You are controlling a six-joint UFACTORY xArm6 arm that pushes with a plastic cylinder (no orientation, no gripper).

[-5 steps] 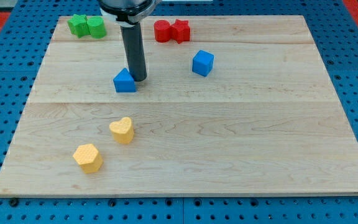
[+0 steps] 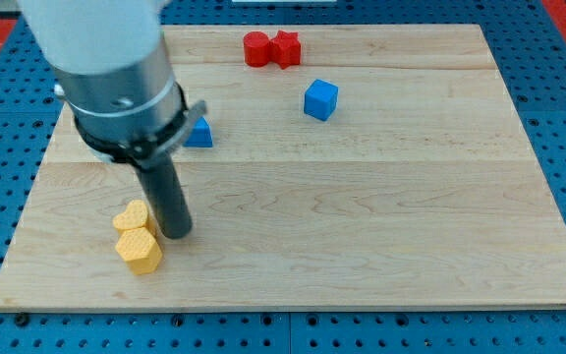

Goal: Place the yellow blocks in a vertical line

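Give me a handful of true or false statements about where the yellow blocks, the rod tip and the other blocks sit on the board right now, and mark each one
1. My tip is at the view's right of the two yellow blocks. True.
2. The yellow heart block and the yellow hexagon block lie far apart. False: they sit close together, the heart just above the hexagon in the view.
3. The two red blocks are at the view's bottom. False: they are near the top edge of the wooden board.
4. The blue cube stands apart from the red pair. True.
5. A blue block is partly hidden by the arm. True.
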